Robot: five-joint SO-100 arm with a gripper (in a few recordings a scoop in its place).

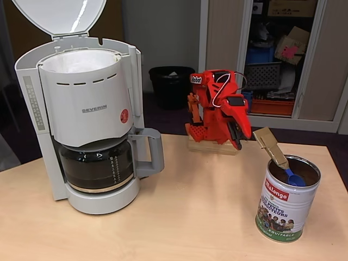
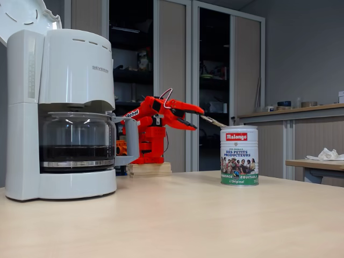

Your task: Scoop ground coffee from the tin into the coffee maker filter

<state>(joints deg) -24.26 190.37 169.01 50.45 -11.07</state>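
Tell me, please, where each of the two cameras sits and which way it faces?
A fixed view: raised in front of the table, looking down at the open coffee maker, the tin and the red arm, whose gripper is open near the handle of a blue scoop in the ground coffee.
A fixed view: low at table height, looking level at the coffee maker, tin and arm side-on.
Both fixed views share the coffee maker, tin and arm.

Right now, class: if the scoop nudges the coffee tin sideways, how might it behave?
The tin is tall and narrow, so it may tip. Its shiny metal probably slides on the smooth table. It looks fairly full of coffee, so likely steadier.
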